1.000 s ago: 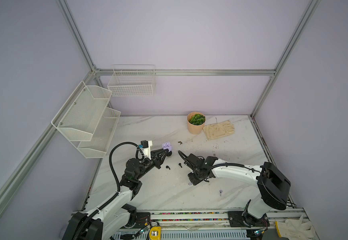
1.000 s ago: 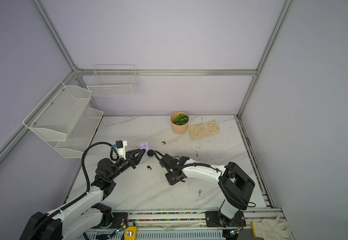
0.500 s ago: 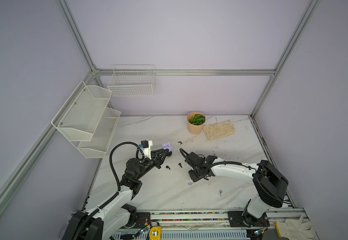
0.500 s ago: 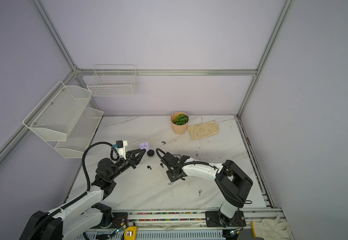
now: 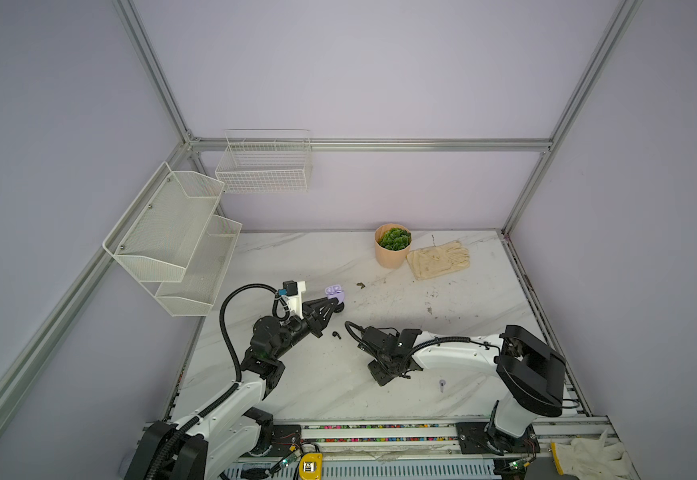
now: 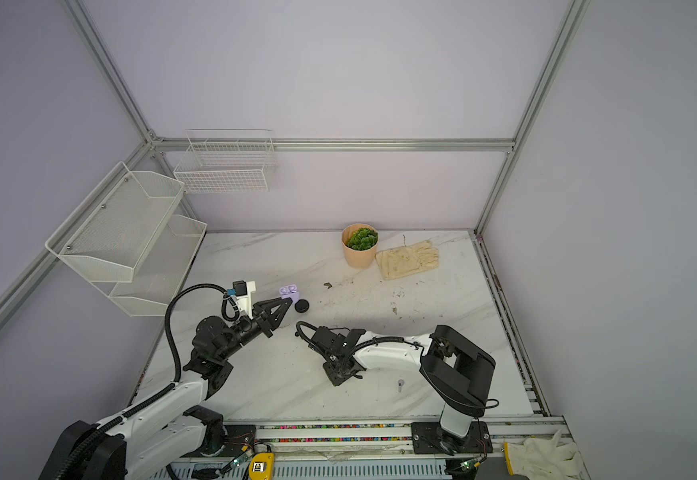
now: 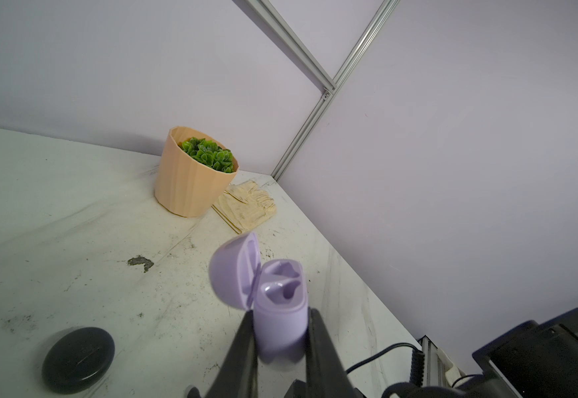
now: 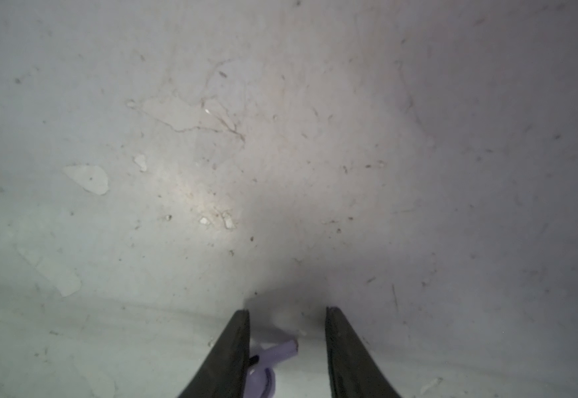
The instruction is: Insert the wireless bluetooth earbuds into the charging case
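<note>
Right fingers (image 8: pixel 232 344) stand apart on the table (image 8: pixel 280 138) with a lilac earbud (image 8: pixel 273 355) lying loose between them, against one finger; the right gripper (image 8: pixel 287 310) is well apart from the lilac case (image 7: pixel 282 286), which the left gripper (image 7: pixel 280 315) clamps, lid open, wells seemingly empty. Step in hand, as judged: pickup of this earbud; next the jaws must close on its small body, lift, and bring it stem-first to a well. A black earbud (image 5: pixel 335 333) lies near the lilac case, a black case (image 7: pixel 78 360) just beside it
</note>
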`<control>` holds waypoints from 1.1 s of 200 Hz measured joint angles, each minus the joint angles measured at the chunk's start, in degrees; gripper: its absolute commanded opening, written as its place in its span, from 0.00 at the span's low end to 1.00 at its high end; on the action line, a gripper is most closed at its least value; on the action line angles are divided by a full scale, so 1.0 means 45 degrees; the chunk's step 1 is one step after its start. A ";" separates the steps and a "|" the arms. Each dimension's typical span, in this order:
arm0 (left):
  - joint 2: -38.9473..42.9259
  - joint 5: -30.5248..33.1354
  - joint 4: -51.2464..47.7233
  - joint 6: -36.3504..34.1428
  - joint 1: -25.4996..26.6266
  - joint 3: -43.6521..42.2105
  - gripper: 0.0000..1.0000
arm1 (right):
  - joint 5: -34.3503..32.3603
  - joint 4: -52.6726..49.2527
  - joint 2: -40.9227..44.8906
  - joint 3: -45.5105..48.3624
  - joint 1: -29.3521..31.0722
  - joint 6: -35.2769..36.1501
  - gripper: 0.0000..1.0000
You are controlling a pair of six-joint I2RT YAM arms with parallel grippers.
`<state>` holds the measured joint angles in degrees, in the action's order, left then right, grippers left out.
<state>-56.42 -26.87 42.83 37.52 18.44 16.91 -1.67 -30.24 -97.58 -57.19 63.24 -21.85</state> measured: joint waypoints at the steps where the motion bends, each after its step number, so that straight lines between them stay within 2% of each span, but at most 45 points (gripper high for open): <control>1: 0.0000 0.0000 -0.0005 0.0000 0.0000 0.0000 0.00 | 0.0000 0.0000 0.0000 0.0000 0.0005 -0.0005 0.41; 70: -0.0063 -0.0010 0.0000 0.0010 0.0000 0.0000 0.00 | 0.0393 0.0015 0.0155 0.0000 0.0685 -0.1025 0.41; 155: -0.0044 -0.0044 0.0000 0.0092 0.0000 0.0000 0.00 | 0.2283 0.0937 0.0952 0.0899 0.0816 -0.2006 0.41; 220: -0.0029 -0.0083 0.0000 0.0092 0.0000 0.0000 0.00 | 0.2229 0.0840 0.1598 0.0937 0.0816 -0.2579 0.41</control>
<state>-56.55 -27.24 42.83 37.93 18.44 16.91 8.36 -26.46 -90.39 -52.97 66.92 -33.45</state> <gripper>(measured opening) 0.191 0.407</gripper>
